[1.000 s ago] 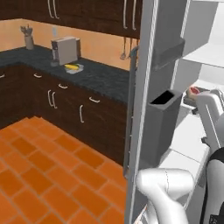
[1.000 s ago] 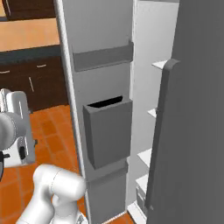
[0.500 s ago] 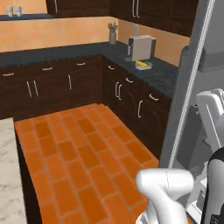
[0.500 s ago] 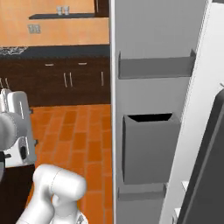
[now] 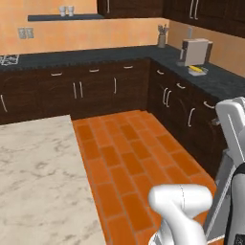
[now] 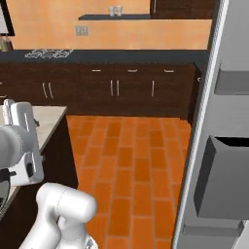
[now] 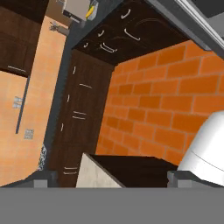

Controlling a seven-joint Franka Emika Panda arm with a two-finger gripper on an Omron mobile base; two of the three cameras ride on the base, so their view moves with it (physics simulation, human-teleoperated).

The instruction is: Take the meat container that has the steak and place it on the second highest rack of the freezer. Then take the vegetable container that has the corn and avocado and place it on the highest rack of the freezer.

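**Base faces the kitchen, hand empty**

The freezer (image 6: pixel 214 121) stands at the right edge of the right base view, door open, grey door bins showing. The marble island (image 5: pixel 38 182) spreads low left in the left base view, dark cabinets (image 5: pixel 95 88) beyond the orange tile floor (image 5: pixel 134 158). The gripper (image 7: pixel 109 177) (tips just poking up in the hand view) is spread wide, grasping nothing. Likely step: fetching a container; one is visible on the dark counter, so the next move means driving to it.

freezer (image 6: pixel 219 146) door open at right edge of right base view, grey bins on its inner side, beside brick floor (image 6: pixel 131 165).
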